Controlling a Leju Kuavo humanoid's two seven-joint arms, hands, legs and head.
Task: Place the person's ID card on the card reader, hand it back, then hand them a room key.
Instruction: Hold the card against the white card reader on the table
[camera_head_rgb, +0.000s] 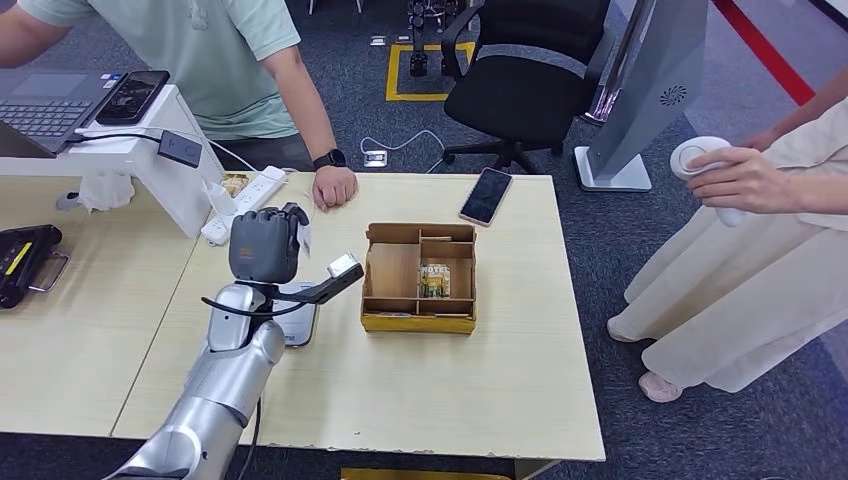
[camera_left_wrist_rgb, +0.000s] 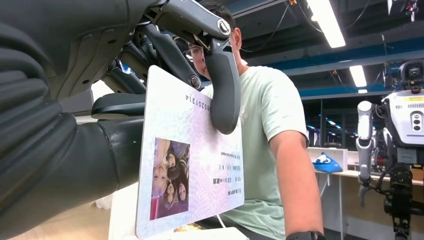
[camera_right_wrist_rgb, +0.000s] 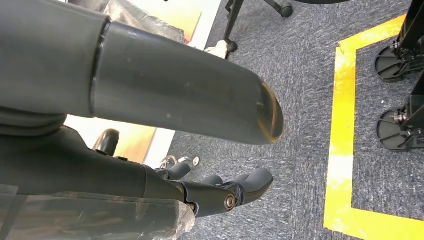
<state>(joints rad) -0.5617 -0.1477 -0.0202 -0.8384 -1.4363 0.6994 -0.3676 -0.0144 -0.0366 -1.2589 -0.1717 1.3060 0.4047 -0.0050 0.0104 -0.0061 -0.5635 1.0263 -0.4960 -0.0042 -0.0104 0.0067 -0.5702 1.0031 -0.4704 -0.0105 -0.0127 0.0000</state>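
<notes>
Step in hand: I judged this the hand-back; my left hand was raised over the pale wooden table, toward the person in the pale green T-shirt.
Left hand: clamped on the white laminated ID card with a photo, pinched between the thick thumb and dark fingers, card face toward the wrist camera.
Right hand: my right hand hung over grey carpet, fingers loosely curled, nothing in it that I could see.
Card reader: I took the flat grey slab under the left forearm for it, but could not be sure.
Room keys: in the divided yellow cardboard box; one printed card showed in a compartment, exact count unclear.
Next move: I judged it called for reaching on toward the person's fist resting on the table edge and releasing once they take hold.
Counts: one ID card; one box; two phones, one black phone on the table, one dark phone on the white stand; two people.
</notes>
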